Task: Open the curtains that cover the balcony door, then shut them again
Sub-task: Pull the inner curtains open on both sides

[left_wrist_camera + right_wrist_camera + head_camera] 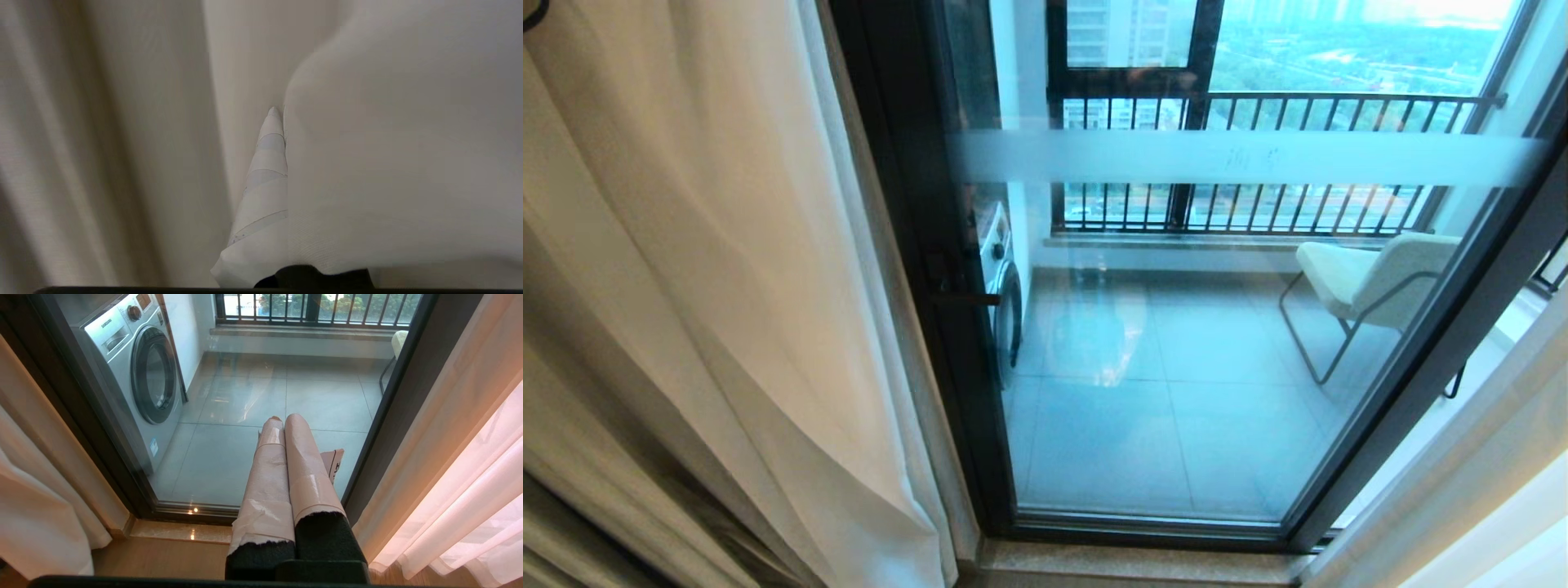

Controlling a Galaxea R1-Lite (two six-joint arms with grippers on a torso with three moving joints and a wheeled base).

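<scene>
A thick beige drape hangs bunched at the left of the head view. The balcony door (915, 245) stands uncovered, its glass crossed by a frosted band (1241, 159). A second curtain panel (1462, 490) edges the right side. In the left wrist view my left gripper (283, 111) is shut on a fold of the curtain (388, 163). One taped finger (265, 171) shows; the fabric drapes over the other. My right gripper (284, 418) is shut and empty, hanging low in front of the glass.
Behind the glass, a washing machine (135, 371) stands at the balcony's left and a pale chair (1372, 282) at its right, before a barred window (1258, 204). A dark handle (964, 298) juts from the door frame. A stone sill (179, 531) runs along the door's foot.
</scene>
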